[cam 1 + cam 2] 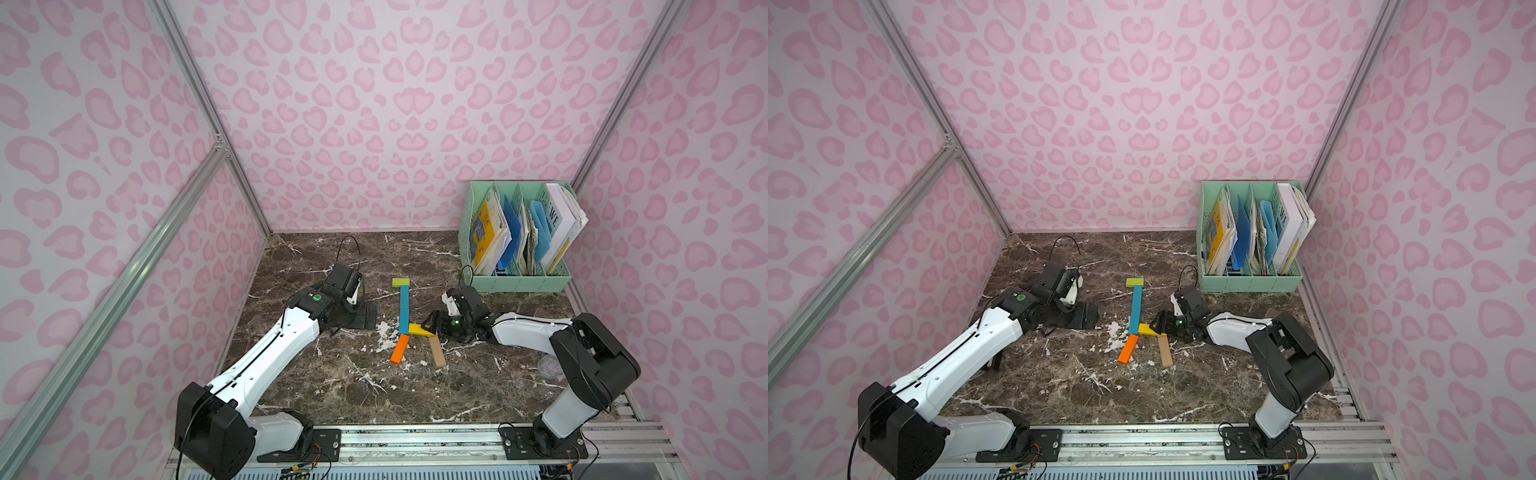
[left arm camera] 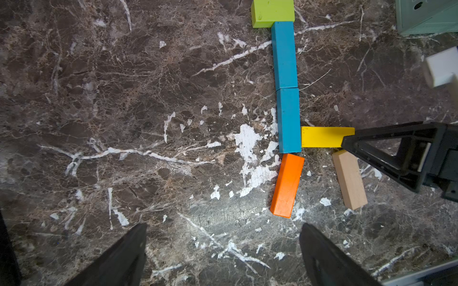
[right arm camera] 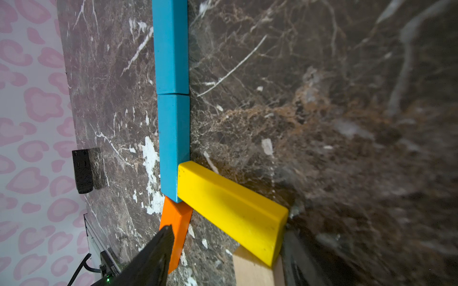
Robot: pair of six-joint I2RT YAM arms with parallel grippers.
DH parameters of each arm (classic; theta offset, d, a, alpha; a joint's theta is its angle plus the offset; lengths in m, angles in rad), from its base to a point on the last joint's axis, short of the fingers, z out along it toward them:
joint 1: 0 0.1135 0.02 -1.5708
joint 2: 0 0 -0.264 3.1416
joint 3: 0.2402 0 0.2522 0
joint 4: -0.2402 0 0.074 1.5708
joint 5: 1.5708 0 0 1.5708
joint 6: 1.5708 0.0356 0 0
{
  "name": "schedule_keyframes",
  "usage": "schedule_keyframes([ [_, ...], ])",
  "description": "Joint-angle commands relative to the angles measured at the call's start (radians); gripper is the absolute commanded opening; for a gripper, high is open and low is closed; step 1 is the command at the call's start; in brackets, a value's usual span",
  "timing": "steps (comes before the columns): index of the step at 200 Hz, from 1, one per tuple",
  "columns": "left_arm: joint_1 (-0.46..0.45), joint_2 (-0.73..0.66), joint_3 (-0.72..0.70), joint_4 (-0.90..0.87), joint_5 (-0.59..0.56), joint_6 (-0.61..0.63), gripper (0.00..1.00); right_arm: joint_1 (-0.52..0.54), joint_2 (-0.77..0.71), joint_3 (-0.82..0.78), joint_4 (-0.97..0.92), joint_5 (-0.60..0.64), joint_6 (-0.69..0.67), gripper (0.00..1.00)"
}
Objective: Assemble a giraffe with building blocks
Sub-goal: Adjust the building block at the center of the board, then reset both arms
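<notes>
Right gripper point(image 3: 229, 227) half open, loosely astride the yellow block point(image 3: 230, 210) end, apparently squaring it against the blue blocks point(image 3: 173, 123). Left gripper point(image 2: 223, 227) wide, empty, standing aside.

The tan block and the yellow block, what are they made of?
The tan block looks like bare wood: pale, matte, with faint grain. The yellow block is probably wood too, under smooth, opaque paint; the paint hides any grain.

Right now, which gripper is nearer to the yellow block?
Right. The right gripper is at the yellow block's outer end, one finger touching it. The left gripper hangs open beyond the blue neck, apart from it.
</notes>
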Motion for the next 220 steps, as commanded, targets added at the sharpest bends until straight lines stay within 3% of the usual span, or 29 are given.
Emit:
schedule_keyframes([
  [1, 0.001, 0.002, 0.003, -0.003, -0.003, 0.001, 0.99, 0.000, -0.001, 0.002, 0.021, 0.000, -0.008, 0.73],
  [38, 0.002, -0.017, 0.002, 0.005, -0.036, -0.014, 0.99, -0.003, -0.065, 0.016, -0.070, 0.111, -0.045, 0.75],
  [50, 0.022, -0.058, -0.006, 0.039, -0.044, -0.035, 0.99, -0.004, -0.124, 0.050, -0.164, 0.227, -0.092, 0.81],
  [62, 0.069, -0.107, -0.020, 0.104, -0.009, -0.049, 0.99, -0.010, -0.191, 0.099, -0.270, 0.383, -0.149, 0.98],
  [80, 0.157, -0.147, -0.030, 0.211, -0.002, -0.070, 0.99, -0.066, -0.300, 0.138, -0.357, 0.617, -0.221, 0.99],
  [90, 0.183, -0.157, -0.026, 0.238, -0.092, -0.080, 0.99, -0.129, -0.364, 0.127, -0.343, 0.690, -0.252, 0.99],
  [101, 0.186, -0.161, -0.027, 0.258, -0.306, -0.094, 0.99, -0.212, -0.439, 0.095, -0.287, 0.748, -0.289, 0.99],
  [111, 0.188, -0.157, -0.059, 0.315, -0.480, -0.073, 0.99, -0.276, -0.507, 0.025, -0.158, 0.798, -0.361, 0.99],
  [127, 0.199, -0.136, -0.144, 0.493, -0.613, 0.030, 0.99, -0.307, -0.619, -0.212, 0.272, 0.783, -0.725, 0.99],
  [137, 0.208, -0.117, -0.211, 0.641, -0.599, 0.179, 0.99, -0.311, -0.654, -0.395, 0.625, 0.797, -0.910, 0.99],
  [145, 0.223, -0.094, -0.272, 0.752, -0.523, 0.320, 0.99, -0.335, -0.649, -0.517, 0.860, 0.803, -0.974, 0.99],
  [155, 0.236, -0.052, -0.313, 0.810, -0.522, 0.411, 0.99, -0.382, -0.616, -0.601, 1.026, 0.805, -0.955, 0.99],
  [168, 0.273, 0.004, -0.354, 0.869, -0.545, 0.402, 0.99, -0.441, -0.559, -0.617, 1.010, 0.794, -0.869, 0.99],
  [182, 0.331, 0.034, -0.410, 0.936, -0.449, 0.381, 0.99, -0.468, -0.491, -0.640, 1.036, 0.762, -0.878, 0.99],
  [220, 0.419, 0.124, -0.605, 1.346, -0.225, 0.391, 0.99, -0.517, -0.229, -0.784, 1.574, 0.724, -0.831, 0.99],
])
